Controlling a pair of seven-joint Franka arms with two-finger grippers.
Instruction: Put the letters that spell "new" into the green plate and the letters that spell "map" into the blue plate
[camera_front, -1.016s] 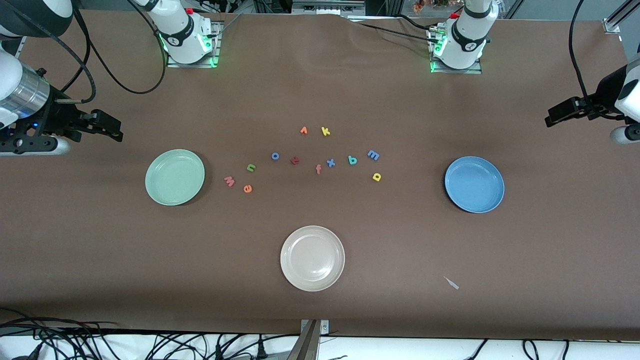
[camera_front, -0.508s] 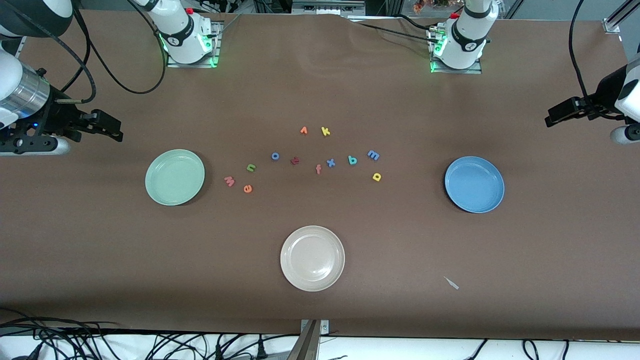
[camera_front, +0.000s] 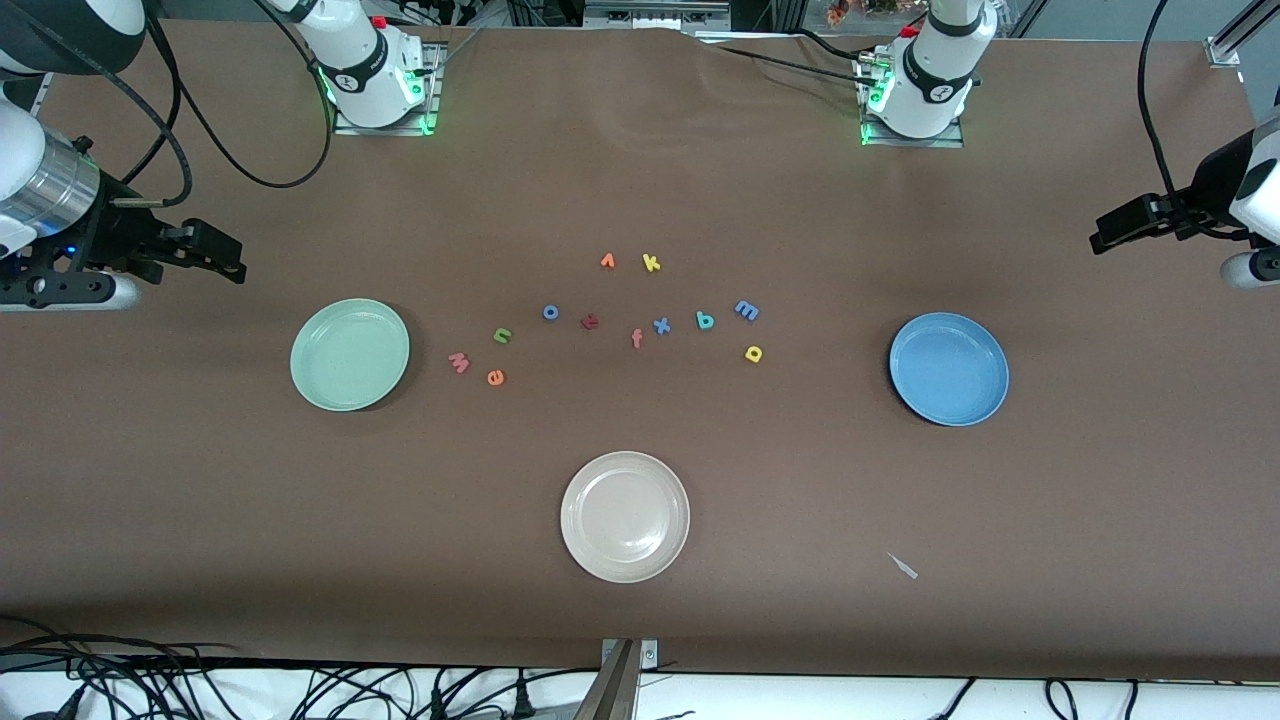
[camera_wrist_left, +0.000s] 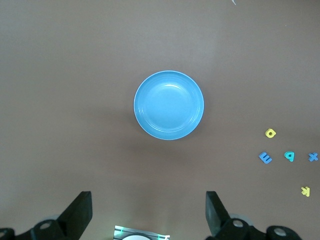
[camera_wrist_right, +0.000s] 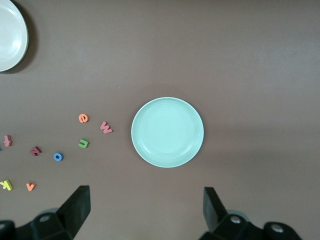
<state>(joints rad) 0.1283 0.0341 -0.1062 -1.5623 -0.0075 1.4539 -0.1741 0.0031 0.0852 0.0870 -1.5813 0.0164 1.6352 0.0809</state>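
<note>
Both arms wait up at the two ends of the surface (camera_front: 640, 600), neither carrying anything. The left end effector (camera_wrist_left: 148, 215) hangs high with its fingers spread wide, and the blue plate (camera_wrist_left: 169, 105) sits bare almost directly under it, flat on the surface. Off to one side of that plate, toward the middle, lie the blue m (camera_wrist_left: 265, 158), the teal letter (camera_wrist_left: 289, 156) and the yellow a (camera_wrist_left: 270, 133), close together but apart from each other, none touching the plate. The blue x (camera_wrist_left: 313, 157) and yellow k (camera_wrist_left: 305, 190) lie just past them.

The right end effector (camera_wrist_right: 145, 212) also hangs with its fingers wide apart and empty; the green plate (camera_wrist_right: 167, 132) lies bare beneath it. The salmon-pink w (camera_wrist_right: 105, 127) is nearest that plate, with the orange e (camera_wrist_right: 83, 118) and green n (camera_wrist_right: 83, 143) just beside it, all on the surface. Farther toward the middle are the blue o (camera_wrist_right: 58, 156) and the dark red letter (camera_wrist_right: 35, 150). The cream-white plate (camera_front: 625, 516) sits alone, nearer the front camera than the row of letters
</note>
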